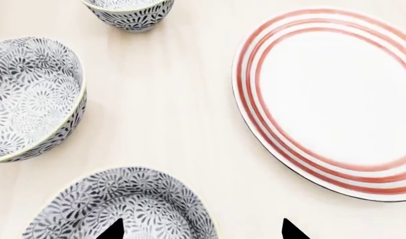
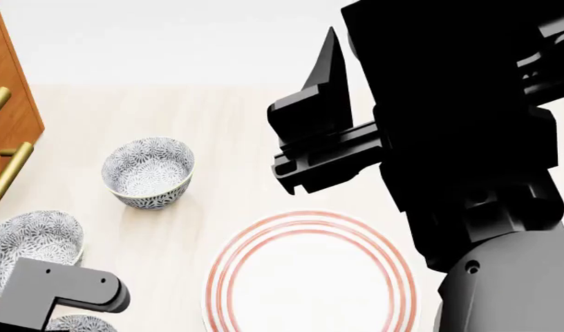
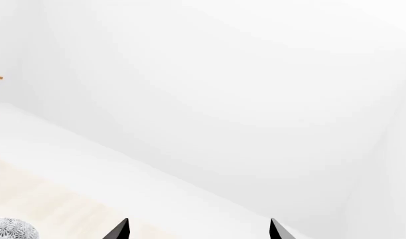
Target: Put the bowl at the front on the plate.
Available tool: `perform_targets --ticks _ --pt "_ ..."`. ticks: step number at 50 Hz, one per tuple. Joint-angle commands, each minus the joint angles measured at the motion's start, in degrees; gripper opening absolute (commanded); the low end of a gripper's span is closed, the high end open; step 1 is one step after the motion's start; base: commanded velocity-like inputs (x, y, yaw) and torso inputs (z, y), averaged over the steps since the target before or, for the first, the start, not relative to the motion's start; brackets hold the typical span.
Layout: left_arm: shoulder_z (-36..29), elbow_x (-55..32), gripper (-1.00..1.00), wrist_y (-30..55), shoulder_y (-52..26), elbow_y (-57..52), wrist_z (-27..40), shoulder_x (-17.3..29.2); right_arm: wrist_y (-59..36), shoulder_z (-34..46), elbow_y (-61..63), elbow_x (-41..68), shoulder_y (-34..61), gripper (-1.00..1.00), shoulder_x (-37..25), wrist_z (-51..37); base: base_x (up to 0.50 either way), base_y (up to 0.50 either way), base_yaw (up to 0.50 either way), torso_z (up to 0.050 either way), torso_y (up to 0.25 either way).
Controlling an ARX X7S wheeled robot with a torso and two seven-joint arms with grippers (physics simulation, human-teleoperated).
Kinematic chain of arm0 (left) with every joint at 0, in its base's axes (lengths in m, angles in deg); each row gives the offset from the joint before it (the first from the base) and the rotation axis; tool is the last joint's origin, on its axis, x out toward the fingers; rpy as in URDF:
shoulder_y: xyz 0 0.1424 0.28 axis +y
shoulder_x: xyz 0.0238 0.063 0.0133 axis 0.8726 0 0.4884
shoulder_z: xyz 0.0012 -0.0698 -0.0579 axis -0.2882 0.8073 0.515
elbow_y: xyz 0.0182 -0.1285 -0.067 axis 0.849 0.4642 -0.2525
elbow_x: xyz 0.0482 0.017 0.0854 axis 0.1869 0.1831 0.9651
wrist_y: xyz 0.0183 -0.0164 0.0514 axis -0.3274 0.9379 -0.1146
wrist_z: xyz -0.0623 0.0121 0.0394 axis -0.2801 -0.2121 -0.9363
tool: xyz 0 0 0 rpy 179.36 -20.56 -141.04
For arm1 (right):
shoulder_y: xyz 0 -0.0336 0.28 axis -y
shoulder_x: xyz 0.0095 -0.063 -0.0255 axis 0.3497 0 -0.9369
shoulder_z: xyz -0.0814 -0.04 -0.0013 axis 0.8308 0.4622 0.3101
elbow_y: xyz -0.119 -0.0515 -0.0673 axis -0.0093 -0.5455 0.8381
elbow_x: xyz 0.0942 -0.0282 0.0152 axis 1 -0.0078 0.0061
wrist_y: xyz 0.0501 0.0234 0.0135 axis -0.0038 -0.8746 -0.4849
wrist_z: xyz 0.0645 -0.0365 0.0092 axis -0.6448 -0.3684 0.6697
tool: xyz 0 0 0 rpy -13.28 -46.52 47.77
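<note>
Hovering left gripper [image 1: 203, 231]: jaws spread, nothing between them, one tip over the bowl [image 1: 123, 206]
Bowl: on the table [image 1: 169, 109], nearest the robot, beside the plate [image 1: 336, 99], apart from it
Right gripper [image 3: 199, 230]: raised, tips apart, empty

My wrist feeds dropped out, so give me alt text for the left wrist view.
The left claw, open and empty, hovers over the rim of the nearest patterned bowl. Two more matching bowls sit beyond it on the pale wooden table, and the empty red-ringed plate lies apart from all three.
</note>
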Motion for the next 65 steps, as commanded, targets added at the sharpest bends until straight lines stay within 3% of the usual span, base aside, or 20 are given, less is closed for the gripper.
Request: perform_targets --ticks 1,27,58,59,65 --pt "-0.8 1.9 1.0 -0.2 1.6 -0.5 -1.5 0.3 0.2 0.3 0.2 -0.1 0.0 1.0 -0.2 0.1 0.0 0.0 0.0 0.0 0.0" --pt "-3.2 9.5 1.0 -1.3 4.7 0.7 -6.9 0.7 0.6 1.0 0.4 0.1 0.3 1.0 -0.5 -0.2 0.0 0.0 0.0 0.0 0.0" --pt "-5.2 11.3 1.0 -2.2 5.9 3.0 -7.4 0.7 1.9 1.5 0.9 -1.0 -0.2 1.0 -1.2 0.4 0.0 0.0 0.0 0.0 0.0" --pt "-5.5 12.4 -1.0 -2.3 5.9 3.0 -8.3 0.7 1.8 1.6 0.9 -1.0 -0.2 1.0 -1.2 0.4 0.0 0.0 0.0 0.0 0.0" --pt "-5.7 13.6 -1.0 -3.0 6.1 2.9 -9.1 0.8 2.1 1.6 1.3 -0.9 -0.3 1.0 -1.4 0.4 0.0 0.0 0.0 0.0 0.0"
